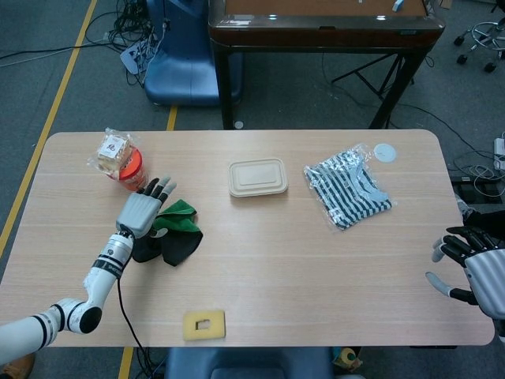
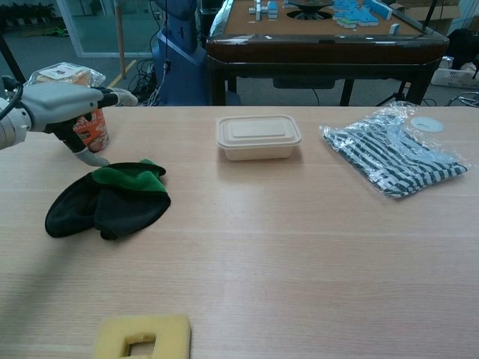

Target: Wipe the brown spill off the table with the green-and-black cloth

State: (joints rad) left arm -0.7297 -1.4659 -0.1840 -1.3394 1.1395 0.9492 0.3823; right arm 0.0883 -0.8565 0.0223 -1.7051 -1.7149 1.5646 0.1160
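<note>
The green-and-black cloth (image 1: 173,233) (image 2: 108,200) lies crumpled on the table's left part, green edge toward the back. My left hand (image 1: 142,210) (image 2: 67,105) hovers just above its left end with fingers spread and nothing in it. My right hand (image 1: 472,267) hangs open past the table's right front edge, seen only in the head view. No brown spill shows on the wood in either view.
A red cup noodle with a wrapped snack on top (image 1: 125,162) (image 2: 73,105) stands just behind my left hand. A beige lidded box (image 1: 258,177) (image 2: 258,136) sits mid-table, a bagged striped garment (image 1: 347,188) (image 2: 393,153) at right, a yellow sponge (image 1: 204,324) (image 2: 142,338) at the front edge.
</note>
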